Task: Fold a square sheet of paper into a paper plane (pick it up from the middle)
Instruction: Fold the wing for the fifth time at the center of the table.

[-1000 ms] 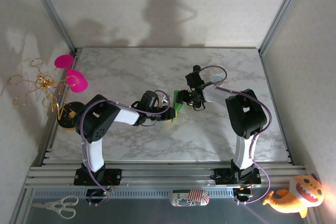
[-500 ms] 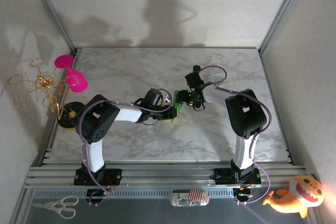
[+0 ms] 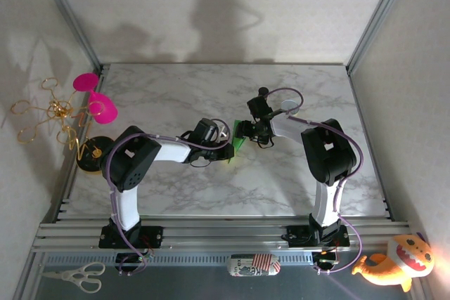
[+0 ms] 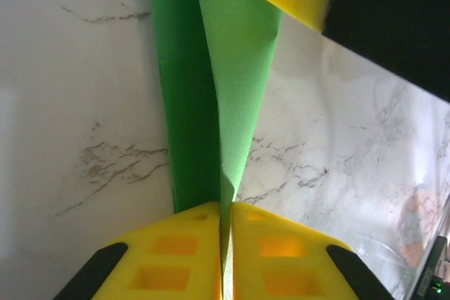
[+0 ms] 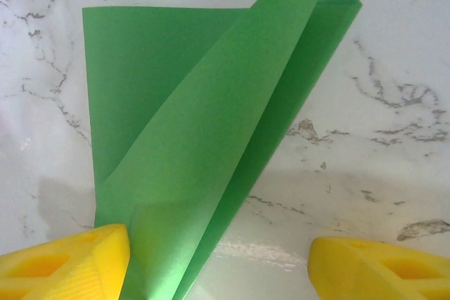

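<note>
- Far left of the top view, off the surface [image 3: 169, 89]: pink scoop-like pieces [image 3: 95, 100], a tangle of gold wire [image 3: 46, 112], and scissors [image 3: 76, 277] on the near rail.
- Left hand [image 3: 228, 152]: near mid-surface, reaching rightward. In the left wrist view [image 4: 225, 210], yellow pads pressed together with the green edge clamped in the seam between them, so closed and gripping the paper.
- Sheet of paper [image 3: 239, 142]: bright green, folded over on itself, sitting between the two hands near the centre of the surface. In the left wrist view [image 4: 228, 75], a narrow wedge rising from the closed pads, darker layer to the left and lighter layer to the right. In the right wrist view [image 5: 197, 124], one flap lifted and curling over a flat layer lying on the marble.
- Right hand [image 3: 240, 130]: just right of the sheet, facing the left hand. In the right wrist view [image 5: 221, 272], yellow fingers wide apart, open, gripping nothing; folded lower end of the sheet running in between them, hard against one finger [image 5: 67, 268] and well clear of the other.
- Far right, near corner below the surface: orange plush toy [image 3: 394, 265].
</note>
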Robot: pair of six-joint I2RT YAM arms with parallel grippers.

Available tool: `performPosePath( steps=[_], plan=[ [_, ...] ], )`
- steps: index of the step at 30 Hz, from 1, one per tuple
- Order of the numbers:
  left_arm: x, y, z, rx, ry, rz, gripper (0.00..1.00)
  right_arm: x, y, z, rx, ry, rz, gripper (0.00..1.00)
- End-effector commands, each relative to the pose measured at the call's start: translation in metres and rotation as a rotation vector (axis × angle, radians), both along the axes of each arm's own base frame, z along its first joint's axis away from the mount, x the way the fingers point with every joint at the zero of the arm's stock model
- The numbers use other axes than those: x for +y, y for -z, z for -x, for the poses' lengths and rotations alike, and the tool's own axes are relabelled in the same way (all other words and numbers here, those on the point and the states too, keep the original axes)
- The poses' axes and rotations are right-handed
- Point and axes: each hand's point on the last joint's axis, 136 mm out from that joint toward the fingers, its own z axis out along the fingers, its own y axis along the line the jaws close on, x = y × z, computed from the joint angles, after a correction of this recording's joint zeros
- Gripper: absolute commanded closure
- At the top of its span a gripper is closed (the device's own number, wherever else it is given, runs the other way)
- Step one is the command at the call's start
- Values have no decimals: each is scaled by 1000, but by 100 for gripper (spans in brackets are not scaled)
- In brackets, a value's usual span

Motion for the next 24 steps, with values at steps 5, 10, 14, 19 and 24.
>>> performPosePath(
  steps=[5,10,14,19,24],
  plan=[
    [34,50,6,134,-103,-66,95,-34,88,42,200,12,168,26],
    [34,43,2,143,-125,-9,97,-30,83,39,187,2,147,26],
    [33,40,1,145,-122,5,98,-30,84,38,186,-6,153,26],
    [32,37,-1,135,-120,10,94,-39,98,42,208,9,205,27],
    [33,31,-2,113,-122,7,82,-41,103,45,215,10,209,26]
  ],
)
